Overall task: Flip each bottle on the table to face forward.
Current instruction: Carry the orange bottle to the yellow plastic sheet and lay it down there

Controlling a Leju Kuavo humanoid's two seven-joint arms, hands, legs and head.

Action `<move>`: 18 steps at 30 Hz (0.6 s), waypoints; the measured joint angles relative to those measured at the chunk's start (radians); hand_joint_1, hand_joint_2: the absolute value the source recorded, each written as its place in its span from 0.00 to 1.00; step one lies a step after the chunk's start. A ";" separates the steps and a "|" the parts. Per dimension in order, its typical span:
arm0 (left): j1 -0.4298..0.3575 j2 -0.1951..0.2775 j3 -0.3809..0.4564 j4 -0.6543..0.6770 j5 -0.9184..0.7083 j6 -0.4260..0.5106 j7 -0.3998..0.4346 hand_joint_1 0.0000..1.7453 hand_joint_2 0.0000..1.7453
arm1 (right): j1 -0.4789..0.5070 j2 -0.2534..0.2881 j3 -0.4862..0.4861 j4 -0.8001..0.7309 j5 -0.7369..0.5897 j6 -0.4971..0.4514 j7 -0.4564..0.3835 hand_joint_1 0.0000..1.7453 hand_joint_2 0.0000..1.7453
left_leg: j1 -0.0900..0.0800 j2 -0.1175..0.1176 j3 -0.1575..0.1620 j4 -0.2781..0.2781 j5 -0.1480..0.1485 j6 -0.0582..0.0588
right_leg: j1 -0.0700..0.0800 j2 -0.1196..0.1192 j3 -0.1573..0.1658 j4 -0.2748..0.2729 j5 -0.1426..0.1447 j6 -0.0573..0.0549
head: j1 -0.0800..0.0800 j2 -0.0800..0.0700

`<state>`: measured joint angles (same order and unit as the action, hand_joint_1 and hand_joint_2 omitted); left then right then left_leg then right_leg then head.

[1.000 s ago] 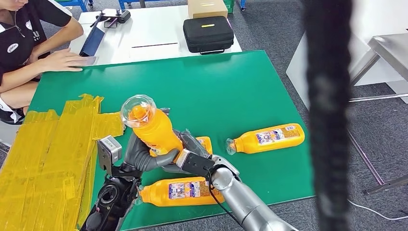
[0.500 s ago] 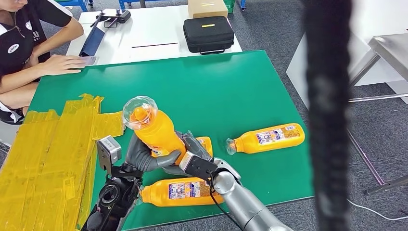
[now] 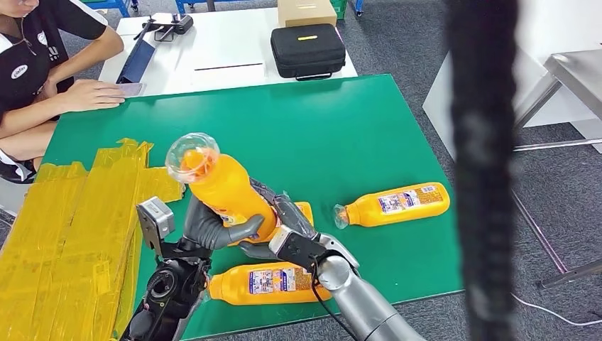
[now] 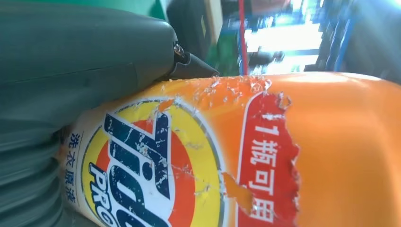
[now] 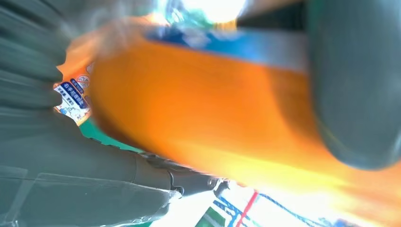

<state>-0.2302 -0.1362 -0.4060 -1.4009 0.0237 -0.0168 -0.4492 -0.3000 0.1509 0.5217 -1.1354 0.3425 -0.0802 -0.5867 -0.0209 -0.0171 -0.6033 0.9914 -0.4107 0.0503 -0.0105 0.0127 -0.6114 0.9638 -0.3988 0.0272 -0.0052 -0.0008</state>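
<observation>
An orange detergent bottle (image 3: 226,188) with a clear cap is lifted off the green table (image 3: 319,128), tilted with its cap up and to the left. My left hand (image 3: 211,229) grips its middle from below, thumb across the label (image 4: 156,165). My right hand (image 3: 287,226) holds its lower end, and in the right wrist view the bottle (image 5: 198,109) lies blurred between the thumb and fingers. A second bottle (image 3: 266,282) lies flat near the front edge, label up. A third bottle (image 3: 394,204) lies at the right, cap pointing left.
A wide patch of yellow tape (image 3: 78,220) covers the table's left part. A person (image 3: 42,64) sits at the far left, hand on a white table with a black case (image 3: 307,50). A dark blurred post (image 3: 483,170) crosses the head view at the right.
The held bottle has tipped further over, its cap swinging left and slightly up. My right hand shifted with it. The two lying bottles have stayed put.
</observation>
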 joint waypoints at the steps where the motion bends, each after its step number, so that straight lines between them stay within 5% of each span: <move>1: -0.002 0.000 0.009 -0.002 -0.020 0.035 -0.004 1.00 1.00 | 0.011 -0.004 -0.007 -0.029 0.000 -0.017 -0.001 0.00 1.00 | 0.000 0.000 0.000 0.000 0.000 0.000 | 0.000 0.000 0.000 0.000 0.000 0.000 | 0.000 0.000; 10: -0.001 0.044 0.154 -0.005 -0.492 0.490 0.016 1.00 1.00 | 0.097 -0.070 -0.113 -0.343 -0.063 -0.043 0.048 0.00 1.00 | 0.000 0.000 -0.001 0.000 0.000 0.000 | 0.000 0.000 -0.002 0.000 0.000 0.000 | 0.000 0.000; 18: -0.017 0.076 0.246 0.025 -0.839 0.639 0.119 1.00 1.00 | 0.179 -0.100 -0.206 -0.495 -0.055 -0.061 0.057 0.00 1.00 | 0.000 0.000 -0.001 0.000 0.000 0.000 | 0.000 0.000 -0.002 0.000 0.000 0.000 | 0.000 0.000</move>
<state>-0.2472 -0.0601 -0.1600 -1.3755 -0.8158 0.6225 -0.3300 -0.1211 0.0510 0.3161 -1.6306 0.2877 -0.1412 -0.5293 -0.0209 -0.0168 -0.6044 0.9914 -0.4109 0.0502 -0.0106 0.0129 -0.6133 0.9637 -0.3988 0.0270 -0.0054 -0.0008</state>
